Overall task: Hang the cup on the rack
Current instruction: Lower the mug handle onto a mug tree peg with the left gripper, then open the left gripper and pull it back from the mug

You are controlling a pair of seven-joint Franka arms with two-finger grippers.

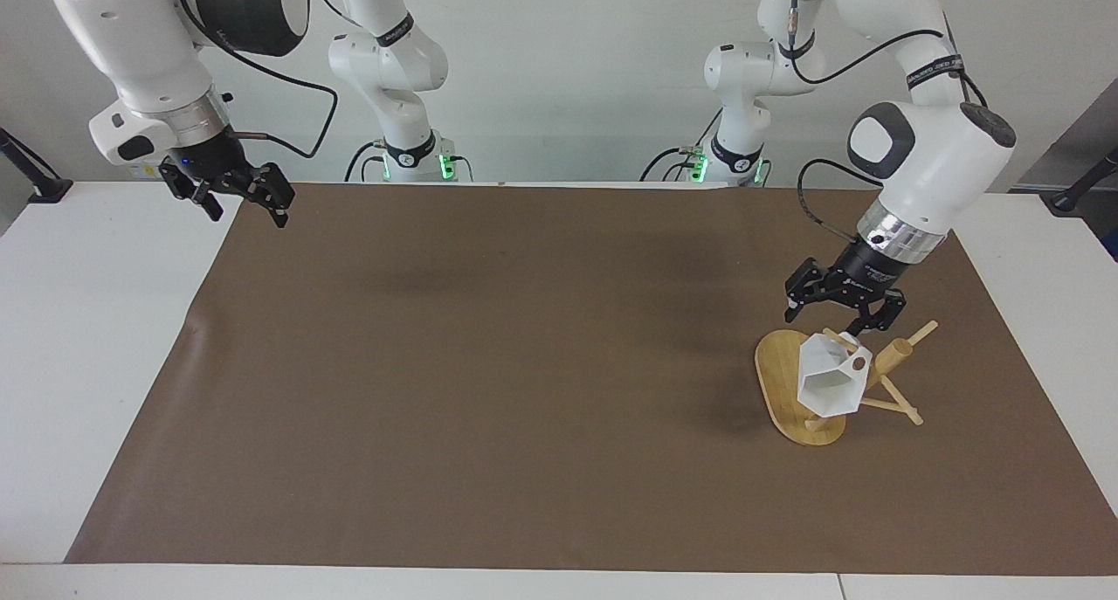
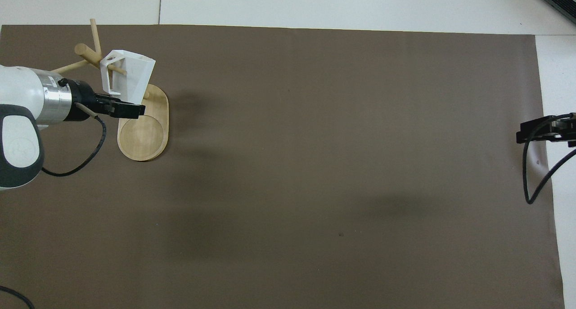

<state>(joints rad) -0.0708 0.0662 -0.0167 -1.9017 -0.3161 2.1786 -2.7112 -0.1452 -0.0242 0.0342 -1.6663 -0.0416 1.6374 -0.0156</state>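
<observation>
Cup hangs on the rack peg; left gripper, fingers spread, should lift straight up; right gripper waits, fingers spread.

White cup hung on rack peg; left gripper over base — right gripper waiting

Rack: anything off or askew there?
Nothing stands out. The cup hangs tilted by its handle on a peg of the rack, whose base sits flat. The left gripper is open above it, apart; the right gripper waits.
</observation>
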